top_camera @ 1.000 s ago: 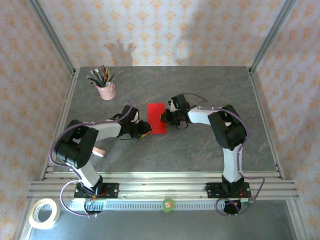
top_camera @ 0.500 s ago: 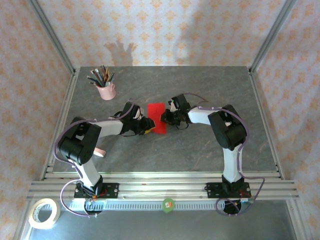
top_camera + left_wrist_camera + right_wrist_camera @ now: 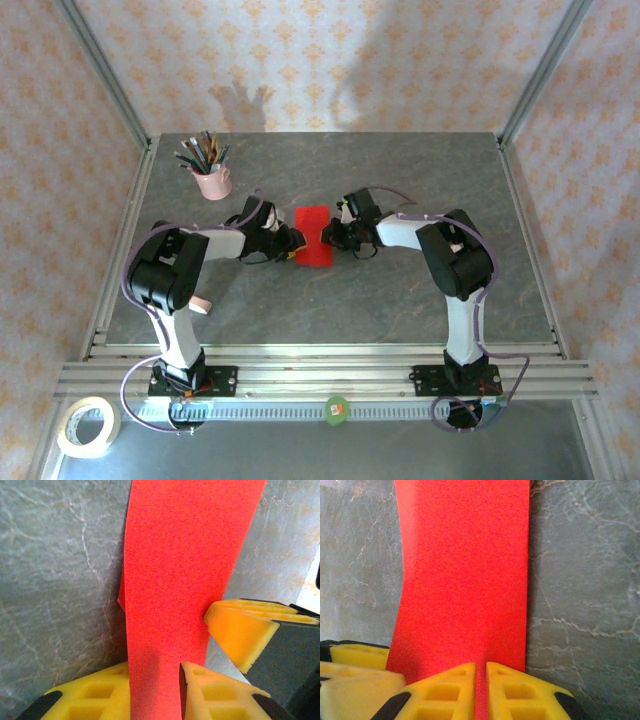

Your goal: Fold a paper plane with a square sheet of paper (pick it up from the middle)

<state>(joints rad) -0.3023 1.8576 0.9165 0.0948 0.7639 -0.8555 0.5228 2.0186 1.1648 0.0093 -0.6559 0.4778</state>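
I see grey marbled worktop (image 3: 330,300), well lit. Peach patterned walls (image 3: 330,60) on three sides, aluminium corner posts (image 3: 103,70). Soft shadows (image 3: 240,100) above worktop's far edge.

one paper plane (image 3: 312,250), two tools (left tool (image 3: 291,247), right tool (image 3: 329,236)), one pink cup (image 3: 213,183), one tape roll (image 3: 87,427).

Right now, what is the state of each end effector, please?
Left end effector: around the red paper, grip cannot be told.
Right end effector: closed on the red paper.

Overhead, rear; wrists close, sharing paper plane (image 3: 175,580).
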